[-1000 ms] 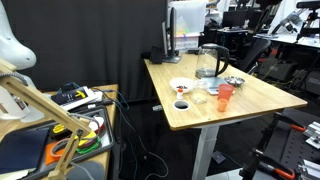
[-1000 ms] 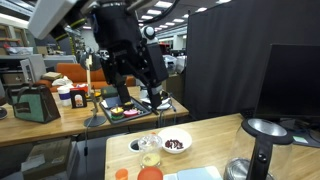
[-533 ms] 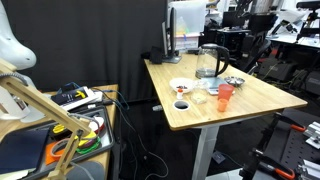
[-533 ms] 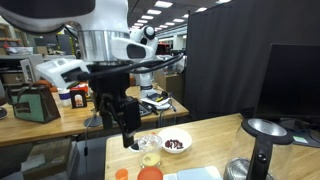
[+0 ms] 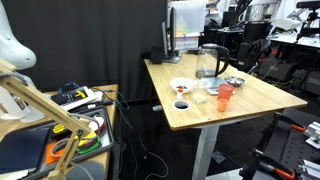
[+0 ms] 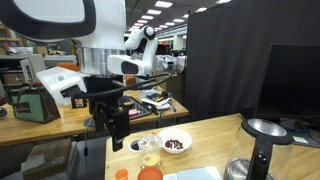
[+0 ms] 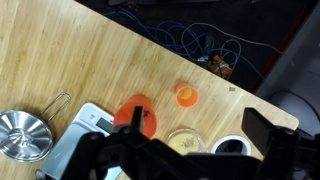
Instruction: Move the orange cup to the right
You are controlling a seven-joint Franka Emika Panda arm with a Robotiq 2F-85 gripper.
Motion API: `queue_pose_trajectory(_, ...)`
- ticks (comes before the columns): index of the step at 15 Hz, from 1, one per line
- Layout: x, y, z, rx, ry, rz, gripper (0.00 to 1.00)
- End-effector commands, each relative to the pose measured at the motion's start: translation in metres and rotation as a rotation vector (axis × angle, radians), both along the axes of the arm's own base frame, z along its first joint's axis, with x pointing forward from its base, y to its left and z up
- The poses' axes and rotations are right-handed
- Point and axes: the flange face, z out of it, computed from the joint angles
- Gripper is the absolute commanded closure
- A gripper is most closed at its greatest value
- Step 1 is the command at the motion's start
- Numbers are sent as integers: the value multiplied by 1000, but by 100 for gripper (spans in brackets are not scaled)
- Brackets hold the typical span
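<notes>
The orange cup [image 7: 186, 95] stands upright near the table's edge in the wrist view, small and bright orange. It also shows in both exterior views [image 5: 222, 103] [image 6: 121, 174]. The redder salmon cup [image 7: 135, 112] stands close by, partly behind my left finger. My gripper [image 7: 200, 126] hangs well above the wooden table [image 7: 60, 50], open and empty, with its dark fingers [image 7: 262, 128] spread wide. In an exterior view the gripper [image 6: 113, 133] hangs large in the foreground, above the table's near end.
A glass dish with yellow contents [image 7: 185, 140] and a white bowl with dark contents [image 7: 232, 147] lie under the gripper. A steel pan [image 7: 22, 135] sits at the left. The clear glass jug [image 5: 208, 62] stands at the table's back. Cables lie on the floor.
In the exterior view the arm has swung round, and the gripper has come down and to the left. The cups and dishes have not moved.
</notes>
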Motion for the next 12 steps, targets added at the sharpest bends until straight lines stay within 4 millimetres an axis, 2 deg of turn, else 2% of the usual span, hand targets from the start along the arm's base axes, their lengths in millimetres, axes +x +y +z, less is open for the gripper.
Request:
queue_pose_trajectory(1,0,0,1,0,1,0,0)
queue_pose_trajectory(3,3,-1,-4,11,-9,2,0)
queue_pose_trajectory(6,9,-4,-25,51,24,-38,0)
queue_pose_trajectory(12,22,-10,-83,89,27,-143,0)
